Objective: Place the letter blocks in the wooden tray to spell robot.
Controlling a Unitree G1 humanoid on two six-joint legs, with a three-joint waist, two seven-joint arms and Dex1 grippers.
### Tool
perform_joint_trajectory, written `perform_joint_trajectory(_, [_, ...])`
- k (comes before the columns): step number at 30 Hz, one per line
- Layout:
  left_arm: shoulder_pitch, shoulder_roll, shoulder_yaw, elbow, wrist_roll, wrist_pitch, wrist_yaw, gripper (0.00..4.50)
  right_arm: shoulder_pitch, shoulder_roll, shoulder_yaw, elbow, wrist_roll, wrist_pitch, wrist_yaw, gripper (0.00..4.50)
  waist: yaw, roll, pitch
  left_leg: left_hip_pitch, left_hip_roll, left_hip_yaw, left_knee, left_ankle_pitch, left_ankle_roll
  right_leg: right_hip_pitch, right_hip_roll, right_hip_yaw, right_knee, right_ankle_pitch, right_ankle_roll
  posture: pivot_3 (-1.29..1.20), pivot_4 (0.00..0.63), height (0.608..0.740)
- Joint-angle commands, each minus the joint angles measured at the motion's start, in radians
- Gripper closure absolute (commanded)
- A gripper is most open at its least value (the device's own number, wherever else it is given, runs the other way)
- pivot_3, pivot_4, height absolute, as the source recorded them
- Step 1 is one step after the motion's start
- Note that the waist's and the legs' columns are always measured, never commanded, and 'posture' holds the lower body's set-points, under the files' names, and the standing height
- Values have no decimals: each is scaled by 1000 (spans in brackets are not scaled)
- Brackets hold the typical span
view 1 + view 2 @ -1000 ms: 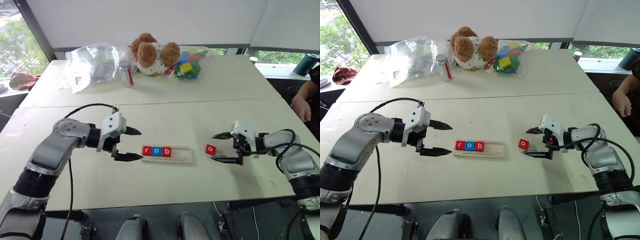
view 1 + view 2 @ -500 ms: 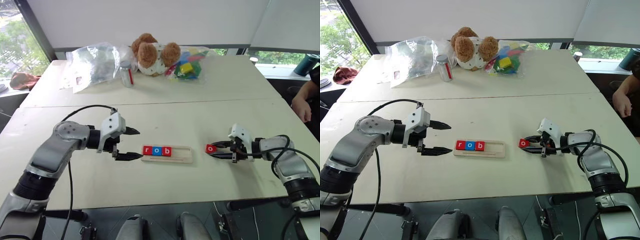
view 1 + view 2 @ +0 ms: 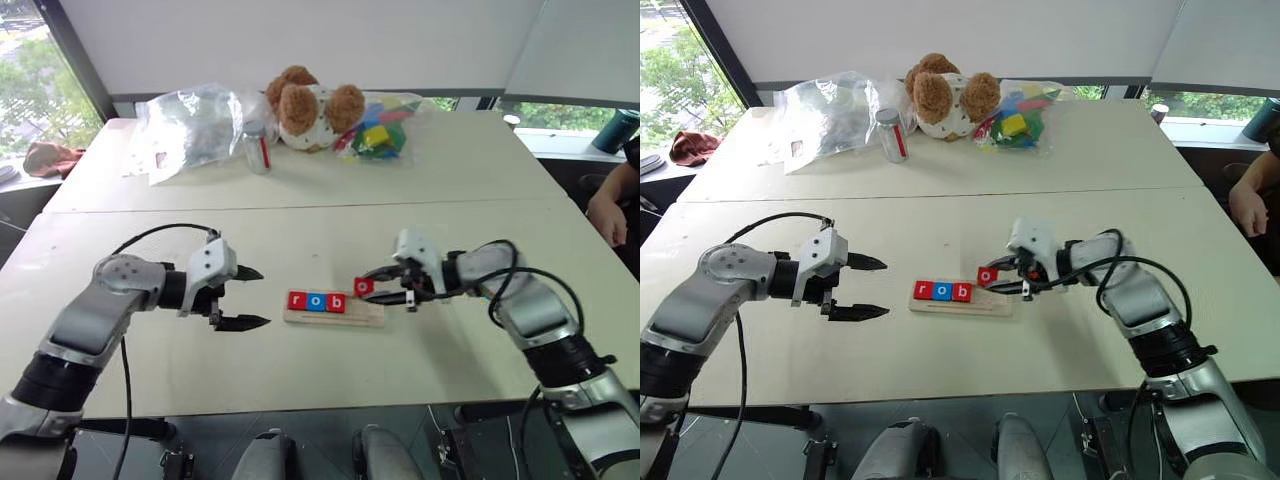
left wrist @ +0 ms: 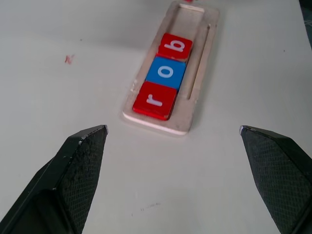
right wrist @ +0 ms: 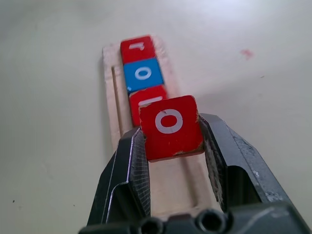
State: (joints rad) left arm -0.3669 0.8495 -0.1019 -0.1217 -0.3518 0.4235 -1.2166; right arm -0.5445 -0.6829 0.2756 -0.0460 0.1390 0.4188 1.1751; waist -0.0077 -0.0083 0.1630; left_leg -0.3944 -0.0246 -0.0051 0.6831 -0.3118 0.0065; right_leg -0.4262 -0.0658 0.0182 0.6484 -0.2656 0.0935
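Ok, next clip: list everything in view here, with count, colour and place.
Long pale-wood tray: one, table centre.
Square letter tiles in tray: three, red r, blue o, red b.
Red square o tile: one, gripped above the tray.
Brown teddy bear: one, far table.
Clear plastic bag: one, left of bear.
Silver can: one, beside bag.
Bagged multicoloured blocks: one, right of bear.
Person's arm: right edge.
Left end effector: open, left of tray.
Right end effector: shut on o tile.
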Motion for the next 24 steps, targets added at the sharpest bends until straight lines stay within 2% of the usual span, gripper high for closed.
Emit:
perform_joint_trajectory(1, [7, 11, 36, -49, -10, -1, 15, 0, -11, -3, 26, -42, -19, 8, 2, 3382, 0, 0, 0, 0, 0, 0, 0, 0, 0, 0, 0, 0, 0, 0, 0, 0, 150, 740])
perform_joint_trajectory(11, [37, 1, 38, -106, -30, 22, 52, 0, -21, 15, 85, -1, -70, -24, -12, 3382, -5, 0, 0, 0, 0, 0, 0, 0, 0, 0, 0, 0, 0, 0, 0, 0, 150, 740])
perform_joint_trajectory(24, [50, -5, 32, -143, -40, 37, 78, 0, -34, 54, 88, 23, -82, -23, -27, 3382, -5, 0, 0, 1, 0, 0, 0, 0, 0, 0, 1, 0, 1, 0, 0, 0, 150, 740])
